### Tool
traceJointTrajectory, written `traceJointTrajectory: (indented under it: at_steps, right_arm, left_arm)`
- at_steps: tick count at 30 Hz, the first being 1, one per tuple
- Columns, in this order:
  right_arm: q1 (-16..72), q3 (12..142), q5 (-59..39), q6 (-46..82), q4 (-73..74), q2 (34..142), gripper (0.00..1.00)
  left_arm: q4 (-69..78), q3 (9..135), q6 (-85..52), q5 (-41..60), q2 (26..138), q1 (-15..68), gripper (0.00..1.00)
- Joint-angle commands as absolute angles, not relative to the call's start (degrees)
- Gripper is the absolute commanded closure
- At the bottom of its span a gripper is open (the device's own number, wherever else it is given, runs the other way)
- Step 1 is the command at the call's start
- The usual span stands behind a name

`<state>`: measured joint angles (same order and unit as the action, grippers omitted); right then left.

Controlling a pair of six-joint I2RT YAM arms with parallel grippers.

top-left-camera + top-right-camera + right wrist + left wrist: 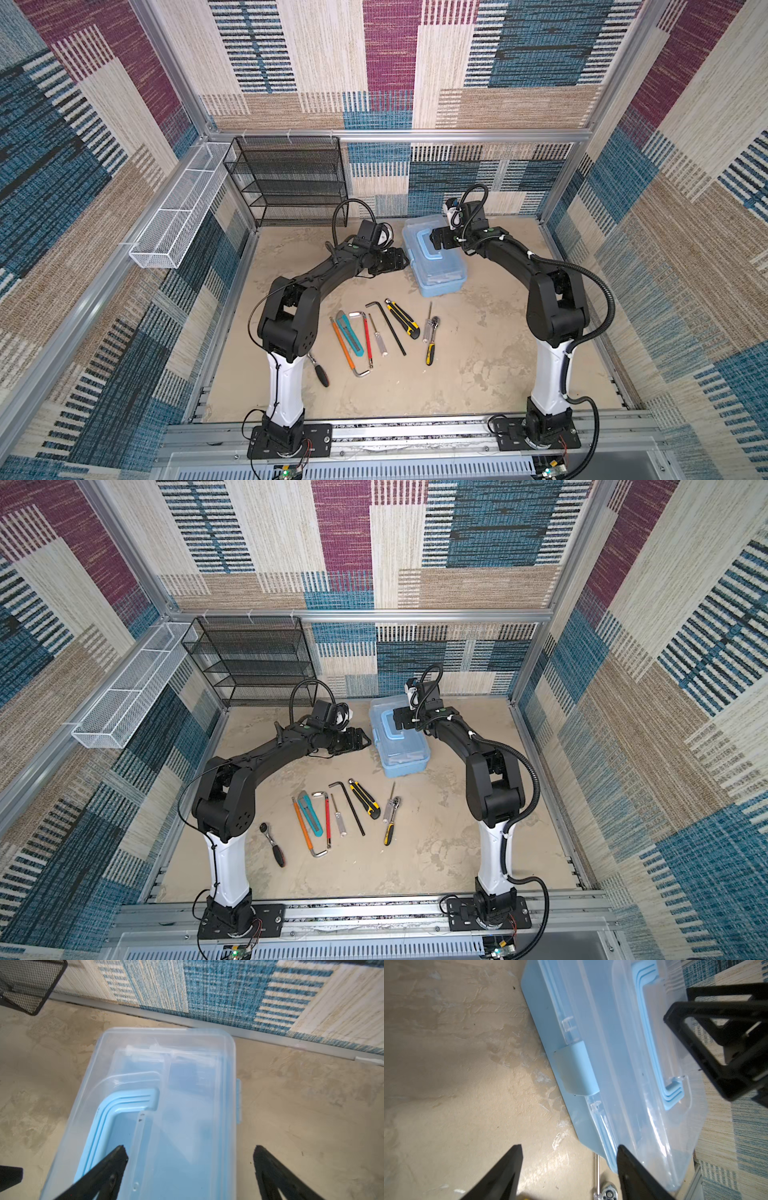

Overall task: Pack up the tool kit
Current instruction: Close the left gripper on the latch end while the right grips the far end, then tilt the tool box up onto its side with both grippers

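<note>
The light blue plastic toolbox [444,270], clear lid down, sits at the rear middle of the beige table [498,374]. The right gripper [190,1149] hangs over its blue handle [116,1109], jaws spread wide, holding nothing. The left gripper [569,1147] is just beside the blue latch [575,1070], jaws well apart, also empty. Loose hand tools [401,318] lie nearer the front.

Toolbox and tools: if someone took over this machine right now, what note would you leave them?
Left pincer: open, empty, beside the toolbox, facing its latch.
Right pincer: open, empty, over the lid, near the handle.
Toolbox: lid closed, at the back of the table.
Hand tools: loose on the table in front of it.
Done: none packed yet.
Left: open the lid, load every tool, close it.
</note>
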<state>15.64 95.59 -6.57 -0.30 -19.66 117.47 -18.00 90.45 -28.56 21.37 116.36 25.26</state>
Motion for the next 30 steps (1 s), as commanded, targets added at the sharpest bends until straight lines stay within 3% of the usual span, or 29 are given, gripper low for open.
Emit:
traceJointTrajectory:
  at_steps: [1, 11, 30]
  right_arm:
    - [15.9, 95.9, -4.8, -1.8, -21.4, 117.8, 0.05]
    - [16.1, 93.4, -6.0, -3.5, -23.8, 118.3, 0.19]
    - [13.5, 73.0, -17.9, 2.9, -14.9, 111.1, 0.28]
  left_arm:
    - [-18.3, 89.8, -29.8, 21.4, 115.5, 25.3, 0.26]
    - [-17.8, 89.1, -30.7, 22.5, 115.5, 25.2, 0.27]
    - [-13.7, 87.4, -34.4, 27.0, 115.8, 25.3, 0.3]
